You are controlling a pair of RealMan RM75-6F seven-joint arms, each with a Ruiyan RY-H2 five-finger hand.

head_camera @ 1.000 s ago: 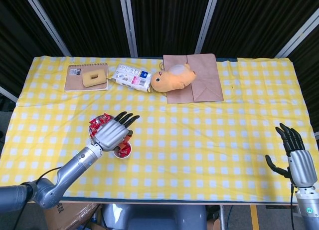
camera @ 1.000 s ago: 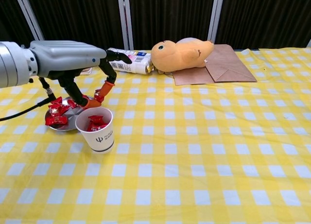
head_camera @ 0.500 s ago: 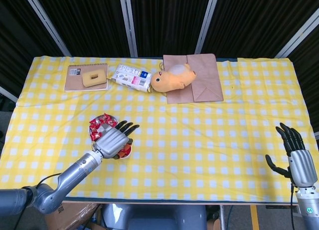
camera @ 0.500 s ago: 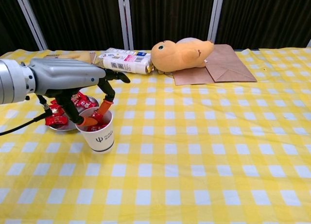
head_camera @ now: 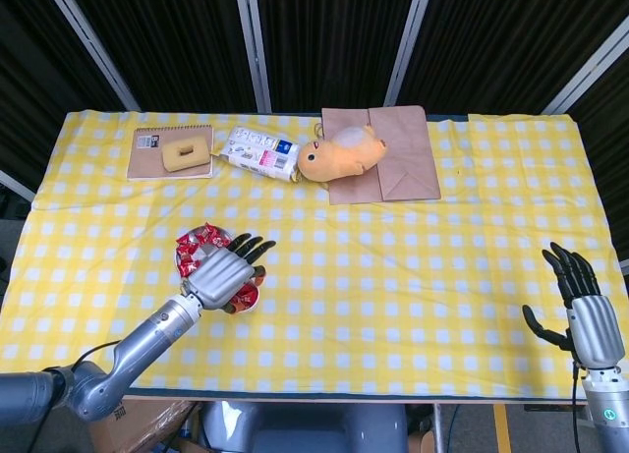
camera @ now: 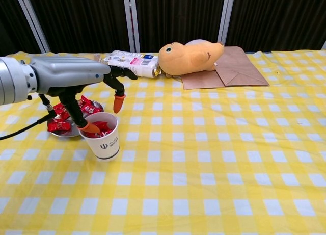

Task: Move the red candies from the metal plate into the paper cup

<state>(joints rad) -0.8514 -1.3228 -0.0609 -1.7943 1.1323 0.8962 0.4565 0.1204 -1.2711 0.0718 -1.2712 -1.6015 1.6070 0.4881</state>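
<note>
Red wrapped candies (head_camera: 197,242) lie heaped on the small metal plate (camera: 63,133) at the table's left front. Right beside it stands the white paper cup (camera: 105,143), with red candies (camera: 103,127) showing inside. My left hand (camera: 71,77) hovers over the cup, thumb tip at its rim and fingers spread apart, holding nothing. In the head view the left hand (head_camera: 221,274) covers part of the cup (head_camera: 245,298). My right hand (head_camera: 582,311) stays at the table's front right corner, fingers apart and empty.
Along the back of the table are a notebook with a sponge (head_camera: 172,153), a white snack packet (head_camera: 257,152), an orange plush toy (head_camera: 339,154) and a brown paper bag (head_camera: 388,156). Yellow checked cloth covers the table.
My left hand moved only slightly at the cup. Its thumb and finger, pinched together before, have spread apart. The right hand has not moved.
</note>
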